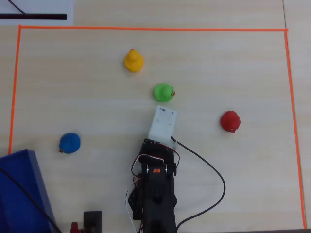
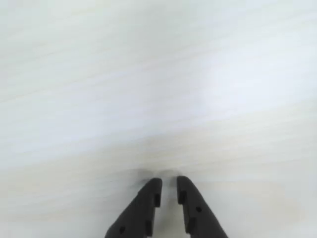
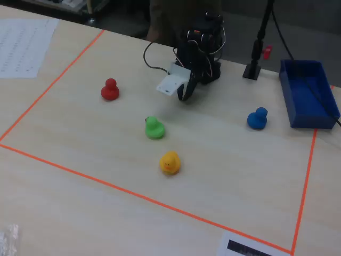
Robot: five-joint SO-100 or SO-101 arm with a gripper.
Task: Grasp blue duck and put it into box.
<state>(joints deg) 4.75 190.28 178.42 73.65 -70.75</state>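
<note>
Still at the start, I'd say: gripper (image 2: pixel 168 186) hangs over bare table (image 2: pixel 148 89), jaws nearly closed, holding nothing. Next it has to swing across to the blue duck (image 3: pixel 257 119) sitting near the box (image 3: pixel 309 114).

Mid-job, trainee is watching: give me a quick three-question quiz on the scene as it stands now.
1. How many ducks stand on the table?
2. True or false: the blue duck is already in the box.
3. In the overhead view, which duck lies nearest the gripper: A) red duck B) green duck C) yellow duck?

Key: 1) four; 2) false, it stands on the table beside the box; 3) B. The jaws are nearly closed and hold nothing.
</note>
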